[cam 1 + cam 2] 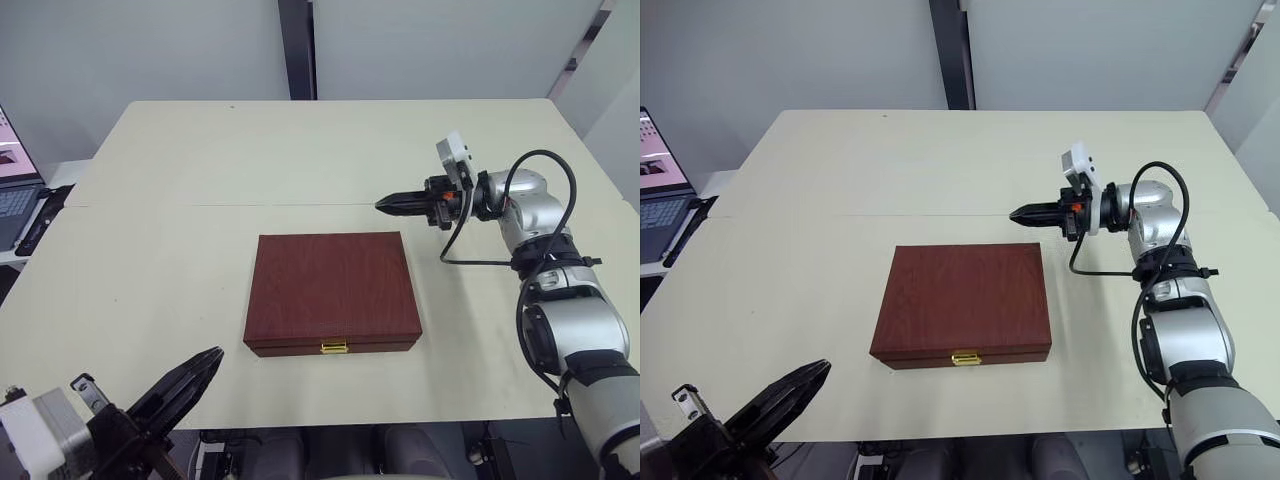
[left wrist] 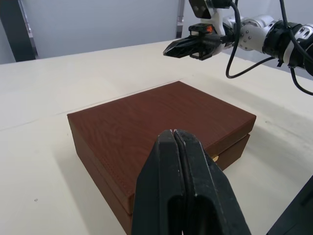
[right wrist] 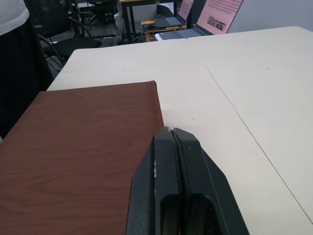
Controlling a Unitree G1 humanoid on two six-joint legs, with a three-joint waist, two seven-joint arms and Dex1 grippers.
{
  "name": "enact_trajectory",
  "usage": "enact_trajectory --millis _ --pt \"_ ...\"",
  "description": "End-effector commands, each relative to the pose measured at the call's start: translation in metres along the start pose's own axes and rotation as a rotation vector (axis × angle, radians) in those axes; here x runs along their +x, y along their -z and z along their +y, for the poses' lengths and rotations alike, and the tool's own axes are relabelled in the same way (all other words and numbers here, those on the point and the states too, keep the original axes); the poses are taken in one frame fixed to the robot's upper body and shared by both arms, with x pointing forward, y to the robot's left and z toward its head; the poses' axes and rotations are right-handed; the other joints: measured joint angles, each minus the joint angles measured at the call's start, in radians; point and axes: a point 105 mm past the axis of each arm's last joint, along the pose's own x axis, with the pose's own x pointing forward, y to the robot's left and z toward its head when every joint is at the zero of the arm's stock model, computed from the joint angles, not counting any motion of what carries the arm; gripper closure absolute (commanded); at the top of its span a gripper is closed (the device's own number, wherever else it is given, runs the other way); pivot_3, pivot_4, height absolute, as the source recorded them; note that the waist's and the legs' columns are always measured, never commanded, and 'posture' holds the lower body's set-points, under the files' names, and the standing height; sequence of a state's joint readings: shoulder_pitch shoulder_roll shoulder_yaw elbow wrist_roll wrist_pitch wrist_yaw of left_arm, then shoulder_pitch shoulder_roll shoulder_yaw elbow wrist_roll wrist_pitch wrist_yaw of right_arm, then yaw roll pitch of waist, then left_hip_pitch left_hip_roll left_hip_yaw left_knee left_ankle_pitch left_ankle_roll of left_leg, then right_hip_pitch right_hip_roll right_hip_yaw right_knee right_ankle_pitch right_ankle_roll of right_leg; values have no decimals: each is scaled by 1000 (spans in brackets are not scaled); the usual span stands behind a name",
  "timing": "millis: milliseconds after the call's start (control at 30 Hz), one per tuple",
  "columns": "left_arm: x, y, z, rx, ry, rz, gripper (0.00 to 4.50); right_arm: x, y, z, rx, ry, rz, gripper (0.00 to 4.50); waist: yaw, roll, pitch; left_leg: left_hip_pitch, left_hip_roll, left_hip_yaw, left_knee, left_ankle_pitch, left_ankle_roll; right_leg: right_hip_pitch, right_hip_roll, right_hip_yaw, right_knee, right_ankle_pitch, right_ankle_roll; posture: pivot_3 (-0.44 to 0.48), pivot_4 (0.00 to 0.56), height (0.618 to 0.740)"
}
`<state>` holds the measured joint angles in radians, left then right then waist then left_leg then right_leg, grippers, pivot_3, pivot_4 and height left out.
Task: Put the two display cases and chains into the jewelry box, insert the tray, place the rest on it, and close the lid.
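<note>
Pale grey walls stand behind a cream table [image 1: 200,180], with a laptop [image 1: 14,195] off its left edge. On the table lies the jewelry box [image 1: 332,292], a flat brown wood-grain case with its lid down and a small gold clasp [image 1: 334,346] on the near face. It sits near the front middle of the table, its long axis running left to right.

The right gripper [image 1: 385,205] hangs just beyond the box's far right corner, above the table and pointing left, its jaws pressed together and holding nothing. The left gripper [image 1: 210,362] is low at the front left, off the near left corner of the box and pointing toward it, its jaws likewise closed and empty. The box thus lies between the two, with neither touching it.

With the lid down and nothing else on the table, the task looks finished, or else not yet begun; I cannot tell which. If the lid must come up, the clasp side faces the robot, and the left gripper seems better placed for it.
</note>
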<state>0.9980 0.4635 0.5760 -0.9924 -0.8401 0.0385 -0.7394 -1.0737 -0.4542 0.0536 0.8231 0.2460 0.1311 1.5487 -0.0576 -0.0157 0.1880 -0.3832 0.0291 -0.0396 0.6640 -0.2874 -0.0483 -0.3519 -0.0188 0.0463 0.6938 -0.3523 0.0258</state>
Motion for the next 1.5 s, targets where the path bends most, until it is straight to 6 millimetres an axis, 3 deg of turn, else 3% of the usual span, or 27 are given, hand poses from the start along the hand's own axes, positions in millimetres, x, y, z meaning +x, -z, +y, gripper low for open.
enact_trajectory --millis 33,67,167,433,567,600,767,867,1200,1500 --pt "3 -1 10 -13 -33 27 4500 -11 -6 -3 -48 54 -14 4481 1 0 0 0 0 0 0 0 0 0 0 0 0 0 0 0 150 740" --pt "5 -1 15 -10 -43 30 4500 -14 -5 -3 -45 74 -20 4481 1 0 0 0 0 0 0 0 0 0 0 0 0 0 0 0 150 740" --pt "9 2 35 0 -90 62 3930 -31 4 -2 -28 142 -22 3929 8 0 0 0 -1 -1 0 0 0 1 0 -1 0 0 0 0 150 740" --pt "23 17 89 -1 -151 139 1315 -79 32 10 -13 346 31 1692 11 0 0 0 0 -1 0 0 0 1 0 -2 2 0 0 0 150 740" --pt "23 33 129 -28 -227 195 14 -106 47 24 1 450 68 403 9 0 0 0 0 0 0 0 0 0 0 -2 2 0 0 0 150 740" --pt "22 38 140 -37 -243 209 0 -112 53 29 6 480 84 42 10 0 0 0 0 -1 0 0 0 0 0 -2 2 0 0 0 150 740" --pt "22 51 174 -55 -271 242 0 -127 69 52 48 597 95 13 16 0 0 0 0 0 0 0 0 0 0 -3 2 0 0 0 150 740" --pt "24 54 185 -64 -258 235 0 -132 76 65 84 639 100 13 14 0 0 1 0 1 1 0 0 0 0 -2 3 0 0 0 150 740" --pt "31 60 200 3 -241 292 0 -153 92 83 147 789 127 13 19 0 0 0 0 0 0 0 0 0 -1 -2 3 0 0 0 150 740" --pt "31 58 202 15 -245 293 0 -155 91 80 148 793 144 13 19 0 0 0 0 0 0 0 0 0 -1 -2 3 0 0 0 150 740"
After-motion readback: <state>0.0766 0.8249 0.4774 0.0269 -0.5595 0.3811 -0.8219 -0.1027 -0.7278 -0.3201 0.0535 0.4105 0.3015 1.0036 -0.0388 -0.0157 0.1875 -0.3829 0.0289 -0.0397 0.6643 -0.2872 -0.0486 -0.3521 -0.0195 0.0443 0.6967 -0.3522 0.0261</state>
